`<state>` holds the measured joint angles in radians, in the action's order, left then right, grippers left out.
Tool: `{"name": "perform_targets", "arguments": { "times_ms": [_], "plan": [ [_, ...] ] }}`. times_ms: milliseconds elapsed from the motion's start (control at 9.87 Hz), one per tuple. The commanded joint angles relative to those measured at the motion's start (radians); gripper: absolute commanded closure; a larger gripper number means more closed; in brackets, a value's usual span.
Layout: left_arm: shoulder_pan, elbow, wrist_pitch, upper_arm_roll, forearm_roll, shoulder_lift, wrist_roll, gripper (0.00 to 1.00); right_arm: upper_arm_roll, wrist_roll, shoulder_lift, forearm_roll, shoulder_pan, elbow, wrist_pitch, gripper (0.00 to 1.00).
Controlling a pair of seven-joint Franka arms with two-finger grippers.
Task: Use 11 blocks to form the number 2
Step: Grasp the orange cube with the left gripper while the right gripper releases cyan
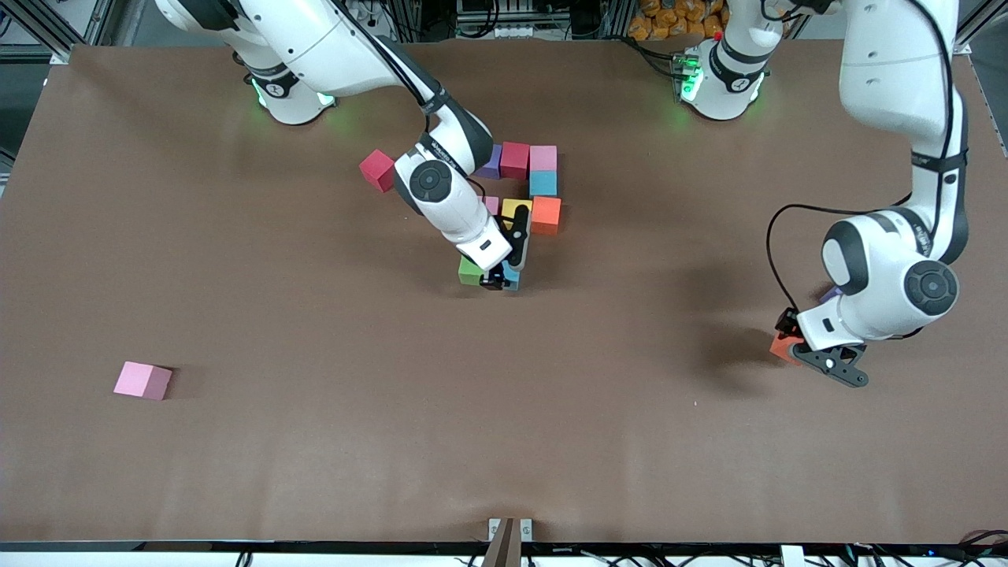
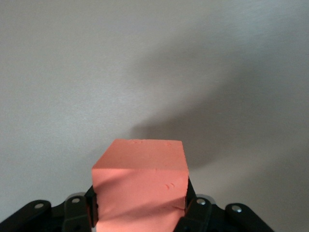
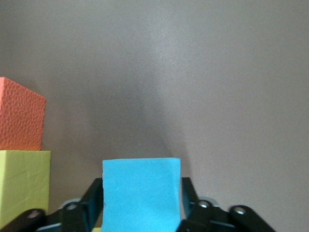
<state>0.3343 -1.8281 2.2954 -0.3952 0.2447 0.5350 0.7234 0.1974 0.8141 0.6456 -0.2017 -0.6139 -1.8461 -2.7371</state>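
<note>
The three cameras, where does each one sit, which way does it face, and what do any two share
Front view: high across the table, facing both arms; shows the blocks, the right gripper low at the light blue block, the left gripper on an orange block.
Left wrist view: on the left wrist, facing the table; its fingers clamp the orange block.
Right wrist view: on the right wrist; its fingers flank the light blue block.
Each wrist block also shows in front.

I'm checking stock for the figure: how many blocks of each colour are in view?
Pink blocks: 3
Red blocks: 2
Purple blocks: 2
Light blue blocks: 2
Orange blocks: 2
Yellow blocks: 1
Green blocks: 1
Total: 13
</note>
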Motion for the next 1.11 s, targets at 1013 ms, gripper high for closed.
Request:
{"name": "perform_targets", "arguments": {
  "times_ms": [1013],
  "plan": [
    [0.107,-0.023,-0.277,0.264,-0.386,-0.263,-0.016,1.00,-0.045,-0.074,-0.329,-0.065,0.166,-0.004,0.498,0.00]
  ]
}}
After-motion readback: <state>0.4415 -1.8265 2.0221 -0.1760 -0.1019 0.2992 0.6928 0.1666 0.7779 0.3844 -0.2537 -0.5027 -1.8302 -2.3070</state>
